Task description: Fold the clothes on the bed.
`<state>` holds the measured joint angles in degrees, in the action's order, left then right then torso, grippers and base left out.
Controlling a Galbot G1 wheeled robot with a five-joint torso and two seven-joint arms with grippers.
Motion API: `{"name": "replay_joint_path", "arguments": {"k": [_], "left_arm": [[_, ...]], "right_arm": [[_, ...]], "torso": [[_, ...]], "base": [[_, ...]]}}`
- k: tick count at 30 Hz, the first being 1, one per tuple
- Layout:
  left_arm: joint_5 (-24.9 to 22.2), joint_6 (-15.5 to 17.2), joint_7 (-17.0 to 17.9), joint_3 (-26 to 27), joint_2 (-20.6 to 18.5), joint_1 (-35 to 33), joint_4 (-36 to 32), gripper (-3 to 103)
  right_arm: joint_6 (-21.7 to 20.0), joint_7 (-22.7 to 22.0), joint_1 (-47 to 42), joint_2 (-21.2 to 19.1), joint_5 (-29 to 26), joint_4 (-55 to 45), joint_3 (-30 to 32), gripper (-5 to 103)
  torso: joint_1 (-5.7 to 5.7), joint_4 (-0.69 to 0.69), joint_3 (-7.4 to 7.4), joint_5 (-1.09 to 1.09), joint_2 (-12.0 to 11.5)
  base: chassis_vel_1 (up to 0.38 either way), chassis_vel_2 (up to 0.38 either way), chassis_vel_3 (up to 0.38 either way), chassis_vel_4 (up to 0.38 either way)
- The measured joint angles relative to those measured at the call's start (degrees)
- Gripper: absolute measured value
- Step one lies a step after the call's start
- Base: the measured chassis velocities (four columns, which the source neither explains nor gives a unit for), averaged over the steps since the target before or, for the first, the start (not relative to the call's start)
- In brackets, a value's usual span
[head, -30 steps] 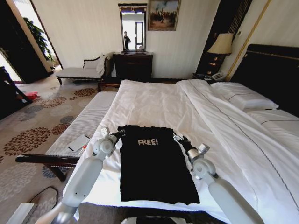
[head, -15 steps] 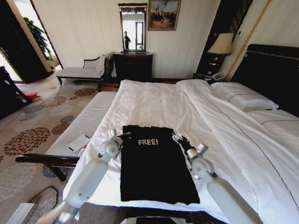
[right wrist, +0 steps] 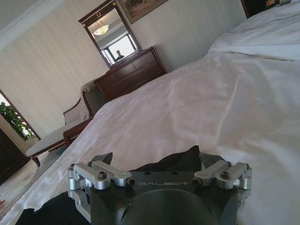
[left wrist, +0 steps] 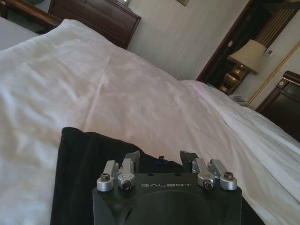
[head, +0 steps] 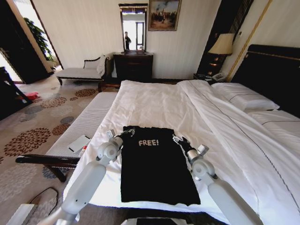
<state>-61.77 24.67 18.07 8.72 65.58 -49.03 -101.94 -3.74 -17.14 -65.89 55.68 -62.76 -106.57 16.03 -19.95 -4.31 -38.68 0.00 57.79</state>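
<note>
Head view: I see the black short-sleeved cotton T-shirt with white "FREE!" lettering lying flat on the large white-sheeted bed, near its foot edge, sleeves already tucked in so it forms a long rectangle. Compared with a second ago, the left gripper has moved inward from just beside the shirt's far left corner to onto that corner; the right gripper sits at the far right corner, almost unchanged. I judge both arms are now placed to pinch the collar end for a lengthwise fold.

Left wrist view: the left gripper has its fingers spread apart, with black fabric directly beneath them and nothing clamped.

Right wrist view: the right gripper also stands with fingers parted, a raised peak of black cloth between them, not yet pinched.

Containers: I see none in any view.
</note>
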Motion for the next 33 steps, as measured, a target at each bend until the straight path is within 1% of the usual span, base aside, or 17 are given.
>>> {"name": "replay_joint_path", "arguments": {"k": [1, 3, 4, 5, 7, 8, 10, 12, 13, 15, 17, 18, 21, 23, 24, 29, 33], "left_arm": [[-0.07, 0.02, 0.50, 0.47, 0.04, -0.04, 0.33, 60], [-0.10, 0.02, 0.74, 0.77, 0.03, -0.05, 0.56, 60], [-0.34, -0.04, 1.26, 1.57, -0.12, 0.07, 1.19, 71], [-0.58, -0.15, 1.61, 2.12, -0.23, 0.25, 1.56, 71], [-1.23, -0.44, 2.09, 3.55, -0.39, 0.84, 2.34, 81], [-1.23, -0.44, 2.09, 3.55, -0.39, 0.84, 2.34, 81], [-2.46, -0.20, 2.99, 5.47, -0.74, 1.97, 3.96, 92], [-2.56, -0.02, 3.22, 5.69, -0.80, 2.16, 4.32, 92], [-3.08, 0.73, 4.08, 6.47, -1.03, 2.88, 6.26, 99], [-3.56, 1.58, 4.44, 6.94, -0.99, 3.45, 8.32, 100], [-3.63, 1.84, 4.45, 6.99, -0.93, 3.61, 8.86, 100], [-3.47, 2.61, 4.37, 6.99, -0.43, 4.40, 10.99, 100], [-2.88, 3.10, 3.94, 6.68, 1.67, 6.88, 15.63, 100], [-2.86, 3.13, 3.87, 6.62, 2.13, 7.37, 16.43, 100], [-2.70, 3.16, 3.49, 6.38, 3.57, 8.85, 19.16, 100], [-1.54, 2.70, 2.41, 6.53, 6.42, 11.09, 24.21, 100], [-1.09, 1.99, 1.87, 7.69, 7.25, 11.53, 25.95, 100]], "right_arm": [[0.00, 0.00, -0.18, -0.01, 0.03, -0.15, 0.11, 100], [0.00, 0.00, -0.25, -0.03, 0.04, -0.19, 0.20, 100], [0.00, 0.00, -0.42, -0.10, 0.04, -0.25, 0.41, 100], [0.01, 0.00, -0.50, -0.12, 0.04, -0.26, 0.50, 100], [0.03, 0.01, -0.57, -0.13, 0.05, -0.31, 0.60, 100], [0.03, 0.01, -0.57, -0.13, 0.05, -0.31, 0.60, 100], [0.06, 0.01, -0.57, -0.13, 0.05, -0.54, 0.59, 100], [0.06, 0.00, -0.55, -0.12, 0.05, -0.57, 0.57, 100], [0.07, 0.00, -0.41, -0.06, 0.06, -0.63, 0.36, 100], [0.06, -0.02, -0.16, 0.05, 0.09, -0.64, 0.09, 100], [0.07, -0.03, -0.09, 0.08, 0.10, -0.64, 0.02, 100], [0.07, -0.04, 0.15, 0.18, 0.13, -0.54, -0.19, 100], [0.07, -0.06, 0.30, 0.28, 0.23, -0.29, -0.39, 100], [0.07, -0.07, 0.30, 0.27, 0.24, -0.23, -0.40, 100], [0.08, -0.10, 0.25, 0.26, 0.25, -0.11, -0.38, 100], [0.09, -0.11, 0.02, -0.11, 0.06, 0.11, 0.34, 100], [0.13, -0.12, -0.06, -0.48, -0.15, 0.38, 0.91, 100]], "torso": [[0.00, 0.00, 0.00, 0.00, 0.00], [0.00, 0.00, 0.00, 0.00, 0.00], [0.00, 0.00, 0.00, 0.00, 0.00], [0.00, 0.00, 0.00, -0.01, 0.00], [0.00, 0.00, 0.00, -0.01, 0.00], [0.00, 0.00, 0.00, -0.01, 0.00], [0.00, 0.00, 0.00, 0.00, 0.00], [0.00, 0.00, 0.00, 0.00, 0.00], [0.00, 0.00, 0.00, 0.00, 0.01], [0.00, 0.01, 0.00, -0.01, 0.00], [0.00, 0.01, 0.00, 0.00, 0.00], [0.00, 0.02, 0.00, -0.01, 0.00], [0.00, 0.00, 0.00, 0.00, 0.00], [0.00, 0.00, 0.00, 0.01, 0.00], [-0.01, -0.02, 0.00, 0.00, 0.00], [-0.02, -0.01, -0.01, 0.00, 0.00], [-0.01, 0.00, 0.00, 0.00, 0.00]], "base": [[0.000, 0.000, 0.000, 0.000], [0.000, 0.000, 0.000, 0.000], [0.000, 0.000, 0.000, 0.000], [0.000, 0.000, 0.000, 0.000], [0.000, 0.000, 0.000, 0.000], [0.000, 0.000, 0.000, 0.000], [0.000, 0.000, 0.000, 0.000], [0.000, 0.000, 0.000, 0.000], [0.000, 0.000, 0.000, 0.000], [0.000, 0.000, 0.000, 0.000], [0.000, 0.000, 0.000, 0.000], [0.000, 0.000, 0.000, 0.000], [0.000, 0.000, 0.000, 0.000], [0.000, 0.000, 0.000, 0.000], [0.000, 0.000, 0.000, 0.000], [0.000, 0.000, 0.000, 0.000], [0.000, 0.000, 0.000, 0.000]]}}
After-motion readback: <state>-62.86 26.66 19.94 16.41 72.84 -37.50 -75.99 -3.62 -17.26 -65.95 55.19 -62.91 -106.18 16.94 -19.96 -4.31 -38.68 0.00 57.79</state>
